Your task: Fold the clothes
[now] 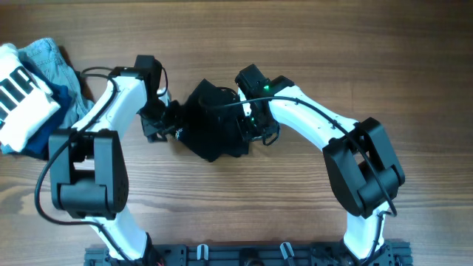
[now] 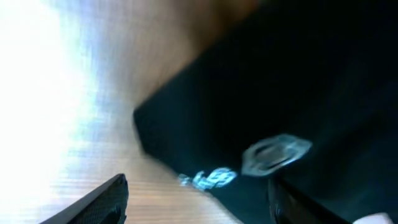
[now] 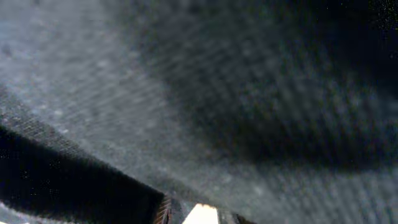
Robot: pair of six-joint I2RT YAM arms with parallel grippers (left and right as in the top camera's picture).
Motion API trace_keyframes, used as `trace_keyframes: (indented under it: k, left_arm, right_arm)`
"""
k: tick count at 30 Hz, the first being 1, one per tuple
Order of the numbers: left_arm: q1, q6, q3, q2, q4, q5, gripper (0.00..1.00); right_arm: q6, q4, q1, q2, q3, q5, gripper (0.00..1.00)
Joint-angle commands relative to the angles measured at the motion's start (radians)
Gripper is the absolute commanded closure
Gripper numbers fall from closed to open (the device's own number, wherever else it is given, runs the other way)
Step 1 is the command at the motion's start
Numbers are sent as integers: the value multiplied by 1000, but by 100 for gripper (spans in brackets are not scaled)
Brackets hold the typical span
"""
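Fingers point(image 2: 102, 202) of L gripper point(image 1: 162, 123) spread astride black garment point(image 1: 211, 125) corner, R gripper point(image 1: 253, 127) touching.

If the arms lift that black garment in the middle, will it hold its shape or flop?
Likely floppy: the black garment lies in soft, uneven folds, so it should sag when lifted and bunch when pushed. Its close-up weave looks thin, so it is probably light.

One black garment point(image 1: 211, 122), one clothes pile point(image 1: 33, 81)
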Motion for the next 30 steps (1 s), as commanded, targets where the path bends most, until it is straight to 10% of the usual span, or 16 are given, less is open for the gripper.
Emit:
trace_keyframes:
  k: [1,9,14,21,30]
  left_arm:
    - [-4,4,1,-132,202,-6,25]
    - [-8,16,0,-18,495,-10,16]
    - [-10,17,0,101,443,95,16]
    - [61,-11,0,111,100,-142,51]
    - [153,-140,1,37,-41,-40,39]
  right_arm:
    - [27,10,-2,11,-4,16,71]
    - [31,37,-2,11,-4,16,69]
    - [31,64,-2,13,-4,17,68]
    - [1,118,-49,88,-4,70,66]
    - [-106,110,-172,89,21,71,55]
